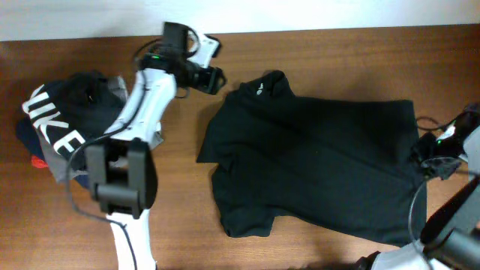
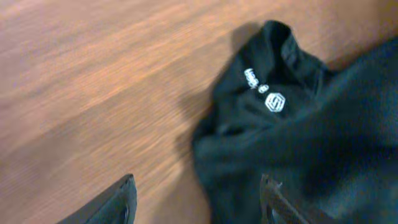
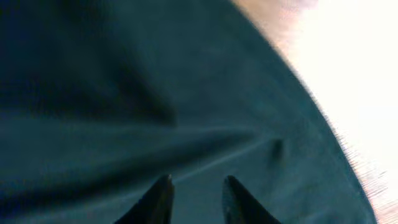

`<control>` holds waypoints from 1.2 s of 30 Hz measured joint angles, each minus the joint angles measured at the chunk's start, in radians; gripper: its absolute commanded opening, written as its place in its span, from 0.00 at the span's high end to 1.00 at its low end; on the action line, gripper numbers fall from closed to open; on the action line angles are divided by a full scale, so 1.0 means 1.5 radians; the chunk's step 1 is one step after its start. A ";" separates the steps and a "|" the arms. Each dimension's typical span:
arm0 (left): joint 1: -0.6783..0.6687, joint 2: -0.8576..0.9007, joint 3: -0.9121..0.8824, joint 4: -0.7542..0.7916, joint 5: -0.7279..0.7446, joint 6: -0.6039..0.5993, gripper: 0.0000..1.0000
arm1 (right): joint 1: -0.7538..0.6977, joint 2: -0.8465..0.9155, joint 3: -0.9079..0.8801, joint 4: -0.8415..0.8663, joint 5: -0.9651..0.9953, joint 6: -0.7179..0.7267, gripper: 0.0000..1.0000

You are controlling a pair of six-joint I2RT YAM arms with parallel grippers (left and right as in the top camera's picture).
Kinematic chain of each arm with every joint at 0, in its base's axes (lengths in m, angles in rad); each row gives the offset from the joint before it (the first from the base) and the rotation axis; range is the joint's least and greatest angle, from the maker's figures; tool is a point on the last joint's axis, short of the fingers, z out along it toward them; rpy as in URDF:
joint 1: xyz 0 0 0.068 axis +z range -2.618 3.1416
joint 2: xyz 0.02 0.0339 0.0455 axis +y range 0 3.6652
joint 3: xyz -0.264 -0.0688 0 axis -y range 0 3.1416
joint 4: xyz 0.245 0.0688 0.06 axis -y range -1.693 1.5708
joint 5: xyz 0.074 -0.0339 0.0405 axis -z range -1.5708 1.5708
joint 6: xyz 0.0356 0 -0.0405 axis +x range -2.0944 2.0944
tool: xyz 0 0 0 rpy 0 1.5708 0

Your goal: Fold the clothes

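Note:
The clothes, a plain black T-shirt [image 1: 315, 161], lie spread out on the wooden table [image 1: 337, 56], collar toward the far left. Its tiny white logo [image 2: 274, 102] shows beside the neck. My left gripper [image 1: 214, 79] hovers just left of the collar. In the left wrist view the left gripper [image 2: 199, 180] is open, one finger over bare wood and the other over the fabric's edge, holding nothing. My right gripper [image 1: 429, 161] is at the shirt's right edge. In the right wrist view the right gripper [image 3: 198, 179] stands narrowly open just above the cloth, nothing pinched between the fingers.
A pile of garments lies at the far left: a black one with big white NIKE letters [image 1: 56, 124], a grey one [image 1: 116, 88] and something red [image 1: 39, 160] beneath. The left arm [image 1: 142, 112] crosses beside that pile. A thin cable [image 1: 431, 120] runs near the right arm.

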 measured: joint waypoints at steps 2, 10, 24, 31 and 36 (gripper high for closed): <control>-0.017 0.026 0.001 0.032 0.001 0.004 0.37 | 0.019 -0.030 0.005 -0.005 -0.027 -0.020 0.64; -0.050 0.132 0.000 0.174 0.000 0.007 0.44 | 0.135 -0.046 0.007 -0.008 -0.076 -0.073 0.64; -0.069 0.154 0.002 0.305 0.001 0.009 1.00 | 0.168 -0.046 0.007 -0.012 -0.085 -0.078 0.64; -0.044 0.159 0.063 0.307 -0.014 -0.012 1.00 | 0.168 -0.046 0.007 -0.012 -0.085 -0.078 0.64; -0.009 0.160 0.111 0.319 -0.032 -0.030 1.00 | 0.168 -0.046 0.007 -0.011 -0.085 -0.079 0.64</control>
